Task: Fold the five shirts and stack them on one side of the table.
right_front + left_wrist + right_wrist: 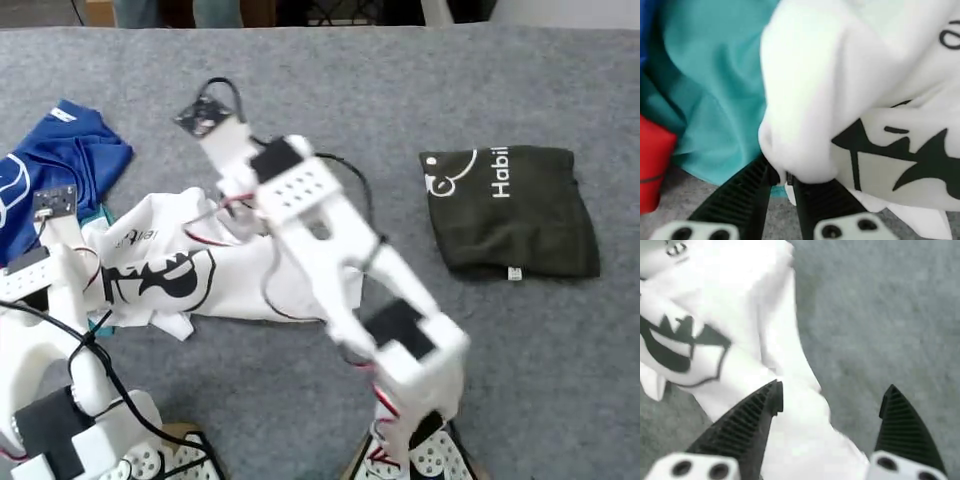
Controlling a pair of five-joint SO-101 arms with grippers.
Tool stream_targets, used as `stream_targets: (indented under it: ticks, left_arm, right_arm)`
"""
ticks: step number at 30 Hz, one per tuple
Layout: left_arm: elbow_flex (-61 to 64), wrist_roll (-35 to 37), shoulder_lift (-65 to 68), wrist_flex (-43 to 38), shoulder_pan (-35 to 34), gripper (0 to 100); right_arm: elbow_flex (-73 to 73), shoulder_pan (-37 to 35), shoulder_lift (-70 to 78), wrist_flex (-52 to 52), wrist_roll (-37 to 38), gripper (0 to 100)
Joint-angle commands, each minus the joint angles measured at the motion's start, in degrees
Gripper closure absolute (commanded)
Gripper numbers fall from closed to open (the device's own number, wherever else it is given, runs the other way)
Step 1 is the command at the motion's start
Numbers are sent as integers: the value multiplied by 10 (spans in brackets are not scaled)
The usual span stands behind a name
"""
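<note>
One white shirt [830, 75] — left pincer [784, 176] clamps it, right pincer [834, 387] gapes above

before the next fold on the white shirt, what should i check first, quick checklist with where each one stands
1. Left gripper holds the white printed shirt: ok, shut on a bunched fold.
2. Right gripper holds the shirt: not ok, jaws open, straddling its edge.
3. White printed shirt lies flat for folding: not ok, crumpled.
4. Shirt free of the teal fabric beside it: cannot tell, they touch at the pinch.
5. Folded dark shirt out of the way: ok, apart on the grey felt table.
</note>
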Motion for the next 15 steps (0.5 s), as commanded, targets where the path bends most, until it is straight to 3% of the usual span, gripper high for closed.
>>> stream_targets:
  ticks: [1, 12, 15]
  left_arm:
    - [17, 1, -2, -22, -7, 971]
    - [22, 25, -4, -49, -25, 971]
    - [22, 25, -4, -49, -25, 971]
  right_arm:
    - [-180, -31, 95, 45, -4, 688]
    - [-534, -27, 401, 135, 0, 688]
    - [-623, -31, 461, 156, 0, 755]
